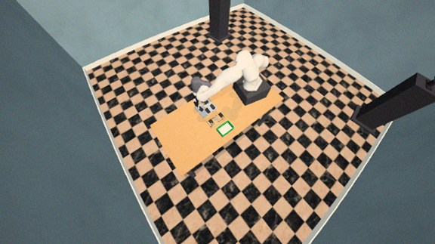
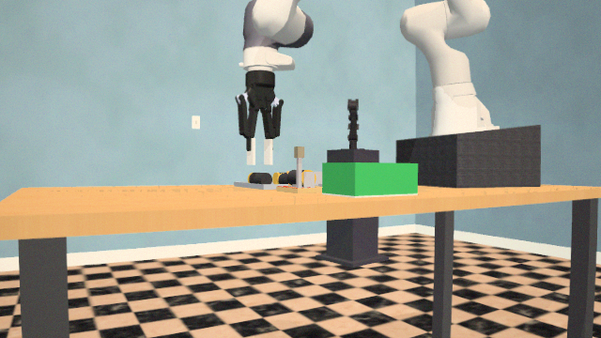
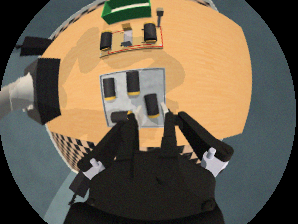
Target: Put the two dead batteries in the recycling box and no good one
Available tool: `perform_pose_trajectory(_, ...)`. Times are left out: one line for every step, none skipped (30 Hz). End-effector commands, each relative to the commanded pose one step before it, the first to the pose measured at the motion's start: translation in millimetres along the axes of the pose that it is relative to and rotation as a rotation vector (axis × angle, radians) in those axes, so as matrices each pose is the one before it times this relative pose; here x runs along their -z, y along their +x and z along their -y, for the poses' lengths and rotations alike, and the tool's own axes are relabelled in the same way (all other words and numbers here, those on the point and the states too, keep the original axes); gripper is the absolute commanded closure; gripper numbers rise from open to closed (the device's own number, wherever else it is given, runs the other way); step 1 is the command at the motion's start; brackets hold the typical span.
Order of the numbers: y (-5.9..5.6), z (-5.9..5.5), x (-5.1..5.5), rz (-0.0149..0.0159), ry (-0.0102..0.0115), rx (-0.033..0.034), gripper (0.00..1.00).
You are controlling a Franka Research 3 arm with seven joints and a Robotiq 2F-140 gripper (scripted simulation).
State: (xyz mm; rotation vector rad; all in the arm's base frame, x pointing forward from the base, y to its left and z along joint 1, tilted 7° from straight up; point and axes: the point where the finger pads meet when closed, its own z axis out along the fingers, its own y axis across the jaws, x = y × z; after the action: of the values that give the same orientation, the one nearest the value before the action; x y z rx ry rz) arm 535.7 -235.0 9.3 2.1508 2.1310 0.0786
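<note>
My gripper (image 2: pixel 259 158) (image 3: pixel 151 109) is partly open, with nothing between its fingers, above the grey tray (image 3: pixel 120 103) (image 2: pixel 255 186). Four black batteries with yellow ends lie in the tray: one at left (image 3: pixel 109 89), one at upper middle (image 3: pixel 132 82), one under the gap between the fingers (image 3: pixel 151 104), and one crosswise (image 3: pixel 119 116), partly hidden by a finger. Two more batteries (image 3: pixel 106 41) (image 3: pixel 150 32) sit on the circuit board (image 3: pixel 137 43). The green recycling box (image 1: pixel 220 133) (image 2: pixel 385 179) (image 3: pixel 127 16) stands upright. I cannot tell whether the bulb is lit.
A thin post with a tan block (image 2: pixel 299 152) on top stands by the board, near the box. The board lies between tray and box. The robot's dark base (image 1: pixel 251 93) (image 2: pixel 427 161) stands on the wooden table (image 1: pixel 182 142). Dark pillars (image 1: pixel 219 16) (image 1: pixel 398 100) stand beyond the table.
</note>
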Motion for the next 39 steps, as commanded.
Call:
perform_pose_trajectory(0.35,-0.43,-2.13,0.00082,-0.00209,0.00366,0.71)
perform_pose_trajectory(0.00,0.00,0.00,0.00000,0.00000,0.00000,0.71)
perform_pose_trajectory(0.00,0.01,-2.51,-0.00001,0.00000,-0.00001,0.71)
perform_pose_trajectory(0.00,-0.01,-3.43,0.00001,-0.00001,0.00001,0.71)
perform_pose_trajectory(0.00,0.00,-4.15,0.00000,0.00000,0.00000,0.71)
perform_pose_trajectory(0.00,0.00,-4.58,0.00000,0.00000,0.00000,0.71)
perform_pose_trajectory(0.00,0.00,-4.65,0.00000,0.00000,0.00000,0.71)
perform_pose_trajectory(0.00,0.00,-4.34,0.00000,0.00000,0.00000,0.71)
perform_pose_trajectory(0.00,0.01,-3.68,-0.00001,0.00000,-0.00001,0.71)
perform_pose_trajectory(0.00,-0.01,-2.76,0.00001,-0.00001,0.00001,0.71)
perform_pose_trajectory(0.00,0.01,-1.71,-0.00001,0.00000,-0.00001,0.71)
perform_pose_trajectory(0.00,0.01,-0.74,-0.00001,0.00000,-0.00001,0.71)
perform_pose_trajectory(0.00,0.00,-0.12,0.00000,0.00000,0.00000,0.71)
perform_pose_trajectory(0.00,0.00,0.00,0.00000,0.00000,0.00000,0.71)
perform_pose_trajectory(0.00,0.00,0.00,0.00000,0.00000,0.00000,0.71)
perform_pose_trajectory(0.00,0.00,-0.08,0.00000,0.00000,0.00000,0.71)
perform_pose_trajectory(0.00,0.00,-0.49,0.00001,0.00000,0.00001,0.71)
perform_pose_trajectory(0.00,0.00,0.00,0.00000,0.00000,0.00000,0.71)
perform_pose_trajectory(0.00,0.00,0.00,0.00000,0.00000,0.00000,0.71)
perform_pose_trajectory(0.00,-0.01,-1.04,0.00001,0.00000,0.00001,0.71)
perform_pose_trajectory(0.00,0.00,-1.53,0.00000,0.00000,0.00000,0.71)
perform_pose_trajectory(0.00,0.01,-1.82,-0.00002,0.00001,-0.00001,0.71)
perform_pose_trajectory(0.00,-0.01,-1.83,0.00002,-0.00001,0.00001,0.71)
perform_pose_trajectory(0.00,0.00,-1.56,0.00000,0.00000,0.00000,0.71)
perform_pose_trajectory(0.00,0.01,-1.06,-0.00001,0.00000,-0.00001,0.71)
perform_pose_trajectory(0.00,0.00,-0.50,-0.00001,0.00000,-0.00001,0.71)
perform_pose_trajectory(0.00,0.00,-0.09,0.00000,0.00000,0.00000,0.71)
perform_pose_trajectory(0.00,0.00,0.00,0.00000,0.00000,0.00000,0.71)
perform_pose_trajectory(0.00,0.00,0.00,0.00000,0.00000,0.00000,0.71)
perform_pose_trajectory(0.00,0.00,0.00,0.00000,0.00000,0.00000,0.71)
perform_pose_trajectory(0.00,0.00,0.00,0.00000,0.00000,0.00000,0.71)
perform_pose_trajectory(0.00,0.00,0.00,0.00000,0.00000,0.00000,0.71)
perform_pose_trajectory(0.00,0.00,0.00,0.00000,0.00000,0.00000,0.71)
perform_pose_trajectory(0.00,0.00,0.00,0.00000,0.00000,0.00000,0.84)
perform_pose_trajectory(0.00,0.00,0.00,0.00000,0.00000,0.00000,0.84)
perform_pose_trajectory(0.00,0.00,0.00,0.00000,0.00000,0.00000,0.84)
perform_pose_trajectory(0.00,0.00,0.00,0.00000,0.00000,0.00000,0.84)
perform_pose_trajectory(0.00,0.00,0.00,0.00000,0.00000,0.00000,0.84)
perform_pose_trajectory(0.00,0.00,0.00,0.00000,0.00000,0.00000,0.84)
